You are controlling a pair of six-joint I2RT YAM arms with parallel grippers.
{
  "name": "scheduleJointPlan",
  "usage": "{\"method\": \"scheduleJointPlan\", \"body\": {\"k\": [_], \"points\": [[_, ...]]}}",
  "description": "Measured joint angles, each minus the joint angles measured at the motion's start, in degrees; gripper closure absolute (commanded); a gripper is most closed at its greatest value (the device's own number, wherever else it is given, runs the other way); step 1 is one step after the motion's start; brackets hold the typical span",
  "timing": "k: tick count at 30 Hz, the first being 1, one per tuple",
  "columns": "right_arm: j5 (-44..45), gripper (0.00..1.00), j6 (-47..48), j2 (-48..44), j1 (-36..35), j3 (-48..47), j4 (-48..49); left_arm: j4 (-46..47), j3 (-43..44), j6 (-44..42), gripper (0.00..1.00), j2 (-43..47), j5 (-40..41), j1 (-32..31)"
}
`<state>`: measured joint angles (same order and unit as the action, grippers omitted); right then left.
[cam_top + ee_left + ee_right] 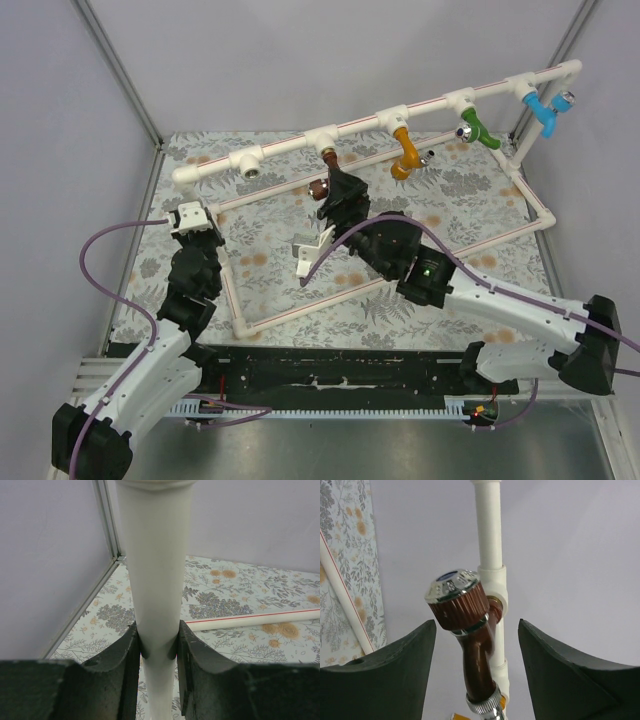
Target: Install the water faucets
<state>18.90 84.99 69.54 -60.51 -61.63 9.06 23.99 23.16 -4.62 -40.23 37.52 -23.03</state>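
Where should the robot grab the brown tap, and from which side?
Probably the straight neck of the brown tap, below the ribbed knob. It is narrow with both flanks free, so the right gripper, open now, can come straight on with one finger either side.

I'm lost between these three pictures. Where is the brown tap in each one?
Top external: brown tap just left of centre, hanging under the pipe frame.
Left wrist: not in it.
Right wrist: centre of the picture, knob uppermost.
Shared landmark: the white pipe frame, seen in all three views.
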Motion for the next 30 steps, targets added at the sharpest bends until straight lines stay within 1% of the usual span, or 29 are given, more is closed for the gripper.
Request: {"method": "scheduleJointPlan", "body": {"k": [5, 8, 10, 11, 12, 14, 16, 18, 19, 21, 24, 27, 28, 30], "points": [[2.0, 0.37, 3.7, 5.8, 1.0, 0.0, 5.8, 0.0, 0.0, 0.0, 0.98, 0.0, 0.0, 0.0], [3.8, 0.46, 5.3, 8.2, 1.9, 0.0, 9.9, 0.1, 0.0, 0.0, 0.98, 0.0, 0.0, 0.0], [5.2, 0.54, 5.7, 9.0, 2.0, 0.0, 13.3, 0.4, 0.0, 0.0, 0.98, -0.1, 0.0, 0.0], [5.7, 0.60, 5.7, 9.4, 2.0, 0.0, 14.6, 0.4, 0.0, 0.0, 0.98, -0.1, 0.0, 0.0], [6.6, 0.63, 5.3, 9.9, 2.0, 0.0, 16.0, 0.5, 0.0, 0.0, 0.98, -0.1, 0.1, 0.0], [7.5, 0.76, 4.0, 10.7, 1.9, 0.0, 18.0, 0.5, 0.0, 0.0, 0.98, -0.2, 0.1, 0.0], [8.5, 0.90, 0.4, 11.1, 1.6, 0.0, 19.7, 0.6, 0.0, 0.0, 0.98, -0.2, 0.1, 0.0], [9.6, 0.98, -6.2, 11.2, 1.2, -0.1, 21.1, 0.6, 0.0, 0.0, 0.98, -0.2, 0.1, 0.0], [10.3, 1.00, -9.6, 11.2, 1.1, -0.3, 21.6, 0.6, 0.0, 0.0, 0.98, -0.1, 0.1, 0.0], [11.9, 1.00, -20.0, 11.2, 0.9, -1.1, 22.6, 0.5, 0.0, 0.0, 0.98, -0.1, 0.1, 0.0], [15.3, 1.00, -39.2, 11.1, 0.9, -2.2, 23.8, 0.6, 0.0, 0.0, 0.98, -0.1, 0.0, 0.0], [20.3, 1.00, -65.6, 10.1, 1.0, -2.4, 24.5, 0.5, 0.0, 0.0, 0.98, -0.1, 0.0, 0.0], [21.6, 1.00, -73.9, 9.6, 1.3, -2.4, 23.9, 0.5, 0.0, 0.0, 0.98, 0.0, 0.0, 0.0], [23.8, 1.00, -94.0, 8.4, 2.4, -2.7, 20.5, 0.3, 0.0, 0.0, 0.98, 0.1, -0.1, 0.0]]}}
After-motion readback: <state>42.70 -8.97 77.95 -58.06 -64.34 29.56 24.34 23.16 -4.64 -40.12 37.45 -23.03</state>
